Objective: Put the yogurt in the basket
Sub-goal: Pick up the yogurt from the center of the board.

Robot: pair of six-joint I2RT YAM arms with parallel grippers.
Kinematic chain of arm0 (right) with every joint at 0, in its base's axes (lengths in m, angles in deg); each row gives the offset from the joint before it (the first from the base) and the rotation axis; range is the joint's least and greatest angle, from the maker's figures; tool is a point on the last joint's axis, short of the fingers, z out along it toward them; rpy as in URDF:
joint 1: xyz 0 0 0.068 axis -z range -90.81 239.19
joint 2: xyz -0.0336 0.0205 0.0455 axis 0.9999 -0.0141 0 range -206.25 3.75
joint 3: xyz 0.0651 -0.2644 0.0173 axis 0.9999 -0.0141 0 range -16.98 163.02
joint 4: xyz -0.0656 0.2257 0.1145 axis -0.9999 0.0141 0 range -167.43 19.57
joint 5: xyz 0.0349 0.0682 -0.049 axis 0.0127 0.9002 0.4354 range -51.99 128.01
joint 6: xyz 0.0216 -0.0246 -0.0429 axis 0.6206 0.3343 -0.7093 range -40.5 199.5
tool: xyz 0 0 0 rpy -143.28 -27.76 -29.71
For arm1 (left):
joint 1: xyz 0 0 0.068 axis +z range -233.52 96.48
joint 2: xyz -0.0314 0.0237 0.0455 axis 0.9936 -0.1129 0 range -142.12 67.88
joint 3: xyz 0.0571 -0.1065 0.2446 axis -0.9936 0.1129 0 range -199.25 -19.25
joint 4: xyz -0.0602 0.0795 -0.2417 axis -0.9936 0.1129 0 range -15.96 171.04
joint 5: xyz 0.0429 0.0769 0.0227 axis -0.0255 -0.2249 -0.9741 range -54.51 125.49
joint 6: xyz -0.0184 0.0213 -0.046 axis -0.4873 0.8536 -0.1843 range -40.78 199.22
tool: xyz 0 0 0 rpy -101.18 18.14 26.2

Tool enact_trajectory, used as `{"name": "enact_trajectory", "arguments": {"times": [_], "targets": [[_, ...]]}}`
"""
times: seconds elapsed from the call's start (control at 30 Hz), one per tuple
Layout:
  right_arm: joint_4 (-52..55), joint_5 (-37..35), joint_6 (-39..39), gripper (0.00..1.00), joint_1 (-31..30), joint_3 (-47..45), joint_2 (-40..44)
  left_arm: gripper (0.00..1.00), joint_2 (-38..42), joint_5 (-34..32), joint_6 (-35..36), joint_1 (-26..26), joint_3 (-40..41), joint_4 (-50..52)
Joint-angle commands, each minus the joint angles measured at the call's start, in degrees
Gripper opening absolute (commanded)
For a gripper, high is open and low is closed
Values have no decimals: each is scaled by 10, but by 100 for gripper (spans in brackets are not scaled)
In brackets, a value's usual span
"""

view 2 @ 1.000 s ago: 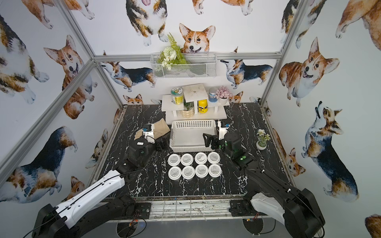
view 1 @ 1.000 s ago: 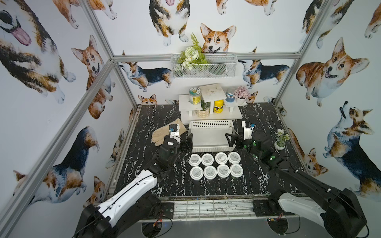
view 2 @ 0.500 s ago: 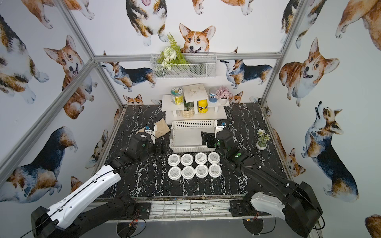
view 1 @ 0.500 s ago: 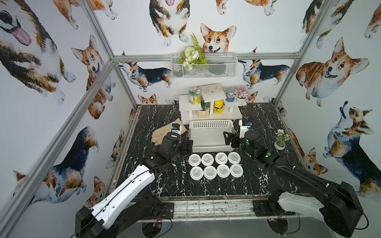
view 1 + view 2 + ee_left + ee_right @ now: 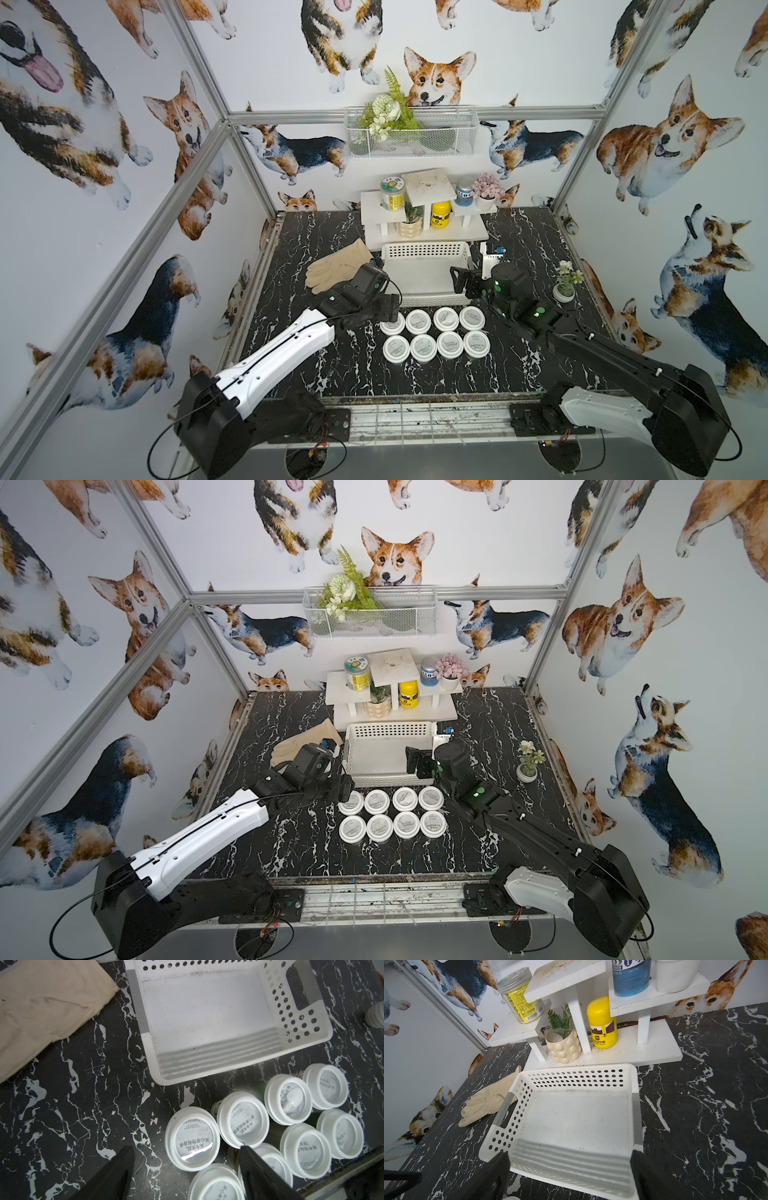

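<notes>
grasp: 10 o'clock corner jar (image 5: 192, 1138) of yogurt (image 5: 450, 344) block, at 6 o'clock of empty basket (image 5: 426, 249) | left gripper (image 5: 186, 1148): spread astride it, no grip yet | right gripper (image 5: 570, 1154): spread, empty, over basket | centre, clear neighbour lid (image 5: 243, 1124), squeeze

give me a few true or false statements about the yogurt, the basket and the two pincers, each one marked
1. The basket holds no yogurt. True.
2. Eight yogurt jars stand on the table in two rows of four. True.
3. The right pincer grips a jar. False: it is open and empty, over the basket's near edge.
4. The glove lies inside the basket. False: it lies on the table beside it.
5. The left pincer is open at the left end of the jar group. True.
</notes>
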Motion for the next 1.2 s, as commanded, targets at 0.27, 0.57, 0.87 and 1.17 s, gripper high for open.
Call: {"name": "enact_trajectory", "arguments": {"times": [0.27, 0.57, 0.87, 1.17], "targets": [[0, 1, -7, 95, 0, 10, -1, 79, -46, 14, -4, -24, 4, 3], [2, 2, -7, 95, 0, 12, -20, 80, -72, -7, -12, -43, 4, 12], [3, 3, -7, 95, 0, 13, -20, 83, -85, -10, -10, -43, 11, 8], [4, 4, -7, 95, 0, 16, -26, 82, -101, -12, -7, -46, 7, 2]]}}
